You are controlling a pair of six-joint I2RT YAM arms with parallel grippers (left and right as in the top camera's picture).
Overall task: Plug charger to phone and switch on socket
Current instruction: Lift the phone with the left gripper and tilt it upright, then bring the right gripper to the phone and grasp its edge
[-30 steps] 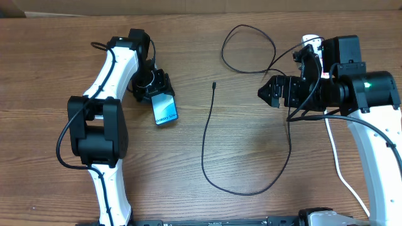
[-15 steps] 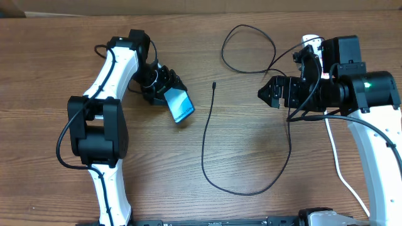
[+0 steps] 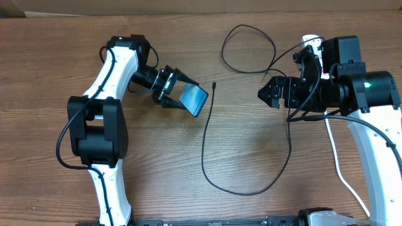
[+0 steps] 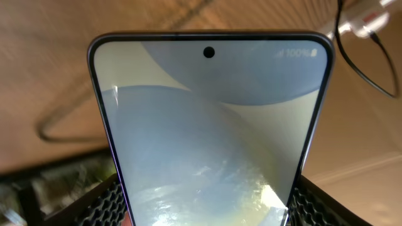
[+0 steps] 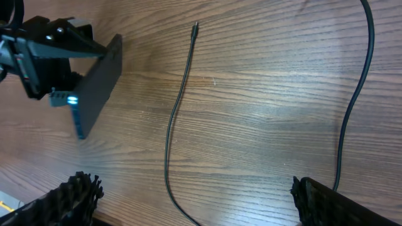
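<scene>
My left gripper (image 3: 178,94) is shut on the phone (image 3: 194,100) and holds it tilted above the table, its free end pointing right. The screen fills the left wrist view, the phone (image 4: 207,125) sitting between both pads (image 4: 103,204). In the right wrist view the phone (image 5: 97,81) shows its dark back. The charger's small plug tip (image 3: 214,85) lies just right of the phone; the tip (image 5: 195,26) points up the right wrist view. Its thin black cable (image 3: 203,150) loops across the table. My right gripper (image 3: 269,92) stands open over the cable, holding nothing. The socket (image 3: 308,40) is mostly hidden behind the right arm.
A second loop of black cable (image 3: 248,37) lies at the back of the table. The socket's thick white cord (image 3: 340,166) runs down the right side beside the right arm. The wooden table (image 3: 264,125) shows bare between the cable loops.
The left gripper has carried the phone to the right, toward the plug tip, and turned it from lying nearly flat to tilted on edge. The right arm has not moved.
</scene>
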